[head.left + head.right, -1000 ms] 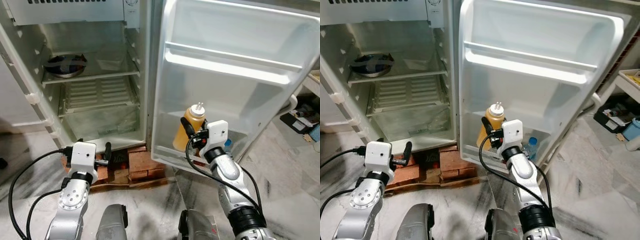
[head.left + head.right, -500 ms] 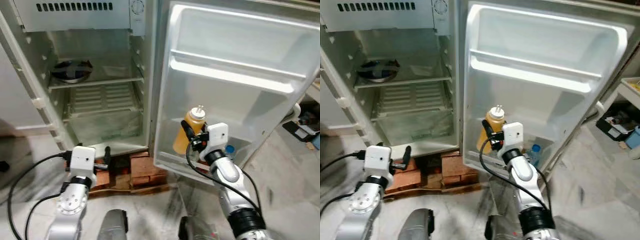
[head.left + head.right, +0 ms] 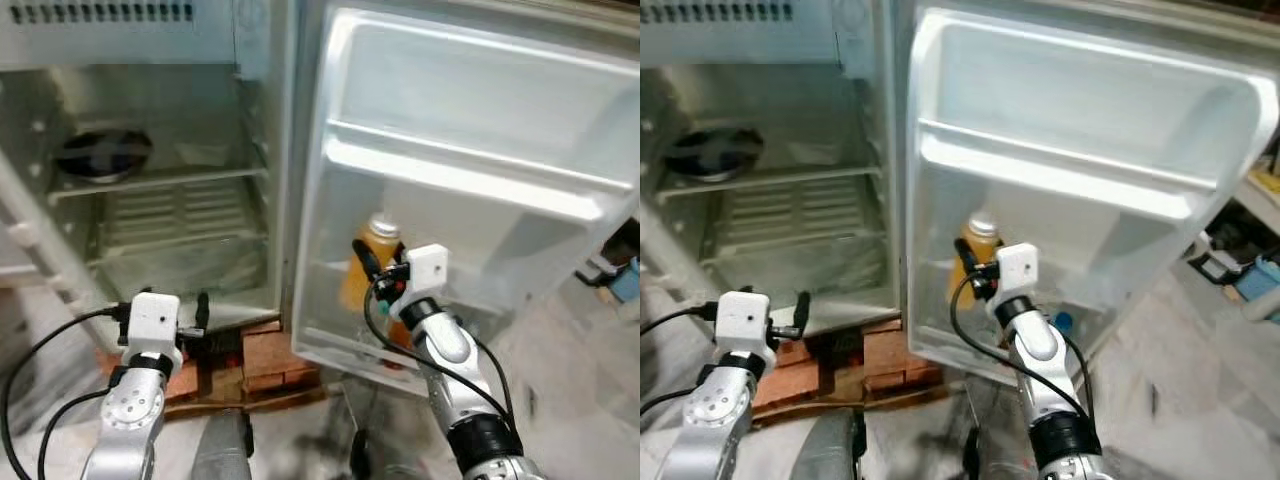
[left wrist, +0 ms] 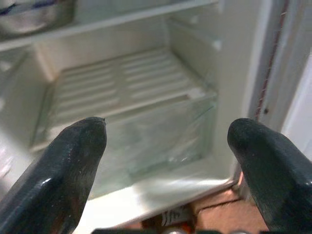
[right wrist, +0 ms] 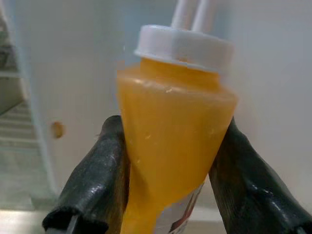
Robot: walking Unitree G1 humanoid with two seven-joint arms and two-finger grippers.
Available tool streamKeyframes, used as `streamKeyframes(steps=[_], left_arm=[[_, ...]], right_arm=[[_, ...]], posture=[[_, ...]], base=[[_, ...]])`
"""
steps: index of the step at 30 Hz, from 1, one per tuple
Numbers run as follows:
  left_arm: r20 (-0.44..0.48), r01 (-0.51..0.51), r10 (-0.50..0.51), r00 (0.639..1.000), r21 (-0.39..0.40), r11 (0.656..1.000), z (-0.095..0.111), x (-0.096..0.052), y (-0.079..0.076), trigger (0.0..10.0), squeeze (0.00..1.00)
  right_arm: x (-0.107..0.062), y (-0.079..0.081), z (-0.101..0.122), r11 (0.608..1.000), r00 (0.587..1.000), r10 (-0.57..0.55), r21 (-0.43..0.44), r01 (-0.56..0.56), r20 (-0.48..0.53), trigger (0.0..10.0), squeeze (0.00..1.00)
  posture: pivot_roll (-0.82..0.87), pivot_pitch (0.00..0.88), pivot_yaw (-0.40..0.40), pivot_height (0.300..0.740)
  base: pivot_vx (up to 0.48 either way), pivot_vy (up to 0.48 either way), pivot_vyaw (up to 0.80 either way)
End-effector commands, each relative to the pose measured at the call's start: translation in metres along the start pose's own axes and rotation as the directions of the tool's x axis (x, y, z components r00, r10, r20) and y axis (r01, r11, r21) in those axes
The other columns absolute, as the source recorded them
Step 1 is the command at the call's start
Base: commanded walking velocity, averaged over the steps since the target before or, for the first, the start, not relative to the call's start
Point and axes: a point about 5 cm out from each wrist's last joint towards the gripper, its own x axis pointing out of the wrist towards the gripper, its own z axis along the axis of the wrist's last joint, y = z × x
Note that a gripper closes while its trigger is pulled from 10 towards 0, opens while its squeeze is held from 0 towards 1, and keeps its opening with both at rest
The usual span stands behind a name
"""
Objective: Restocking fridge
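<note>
In the lowest shelf of the open fridge door [image 3: 470, 190] we see our right gripper [image 5: 168, 170] clamped on the yellow sauce bottle [image 5: 170, 126], one finger on each side, holding it upright; our left gripper [image 4: 168, 146] hangs with fingers spread before the fridge's bottom drawer [image 4: 161, 136]

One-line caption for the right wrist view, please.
Right gripper clamps an orange squeeze bottle with a white twin-nozzle cap against the white fridge door.
</note>
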Motion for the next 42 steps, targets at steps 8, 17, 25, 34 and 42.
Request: streamKeyframes(steps=[8, 17, 25, 34, 42], left_arm=[[-0.031, 0.016, -0.016, 0.999, -0.004, 1.000, -0.007, -0.009, -0.006, 10.0, 0.00], [-0.036, 0.014, -0.014, 0.999, 0.000, 1.000, -0.007, -0.012, -0.006, 10.0, 0.00], [-0.048, 0.016, -0.016, 0.999, 0.007, 1.000, -0.008, -0.016, -0.006, 10.0, 0.00], [-0.049, 0.012, -0.012, 0.999, 0.010, 1.000, -0.008, -0.016, -0.005, 10.0, 0.00], [-0.058, -0.015, 0.017, 0.998, 0.033, 0.999, -0.008, -0.015, -0.003, 10.0, 0.00]], right_arm=[[-0.005, -0.002, 0.006, 0.997, 0.998, 0.051, 0.060, -0.052, 0.026, 10.0, 0.00], [-0.011, 0.017, 0.001, 0.959, 0.970, 0.242, 0.154, -0.238, -0.012, 10.0, 0.00], [-0.016, 0.015, 0.001, 0.954, 0.965, 0.263, 0.157, -0.256, -0.026, 10.0, 0.00], [-0.020, 0.019, 0.000, 0.948, 0.957, 0.287, 0.158, -0.278, -0.034, 10.0, 0.00], [-0.015, 0.023, 0.001, 0.947, 0.951, 0.305, 0.120, -0.297, -0.053, 10.0, 0.00]], posture=[[0.08, 0.000, -0.068, 0.637], [0.08, 0.001, -0.064, 0.637], [0.08, 0.011, -0.062, 0.592], [0.08, 0.015, -0.061, 0.552], [0.09, 0.019, -0.063, 0.552]], base=[[0.000, 0.000, 0.00], [0.000, 0.000, 0.00], [0.000, 0.000, 0.00], [0.000, 0.000, 0.00], [0.000, 0.000, 0.00]])
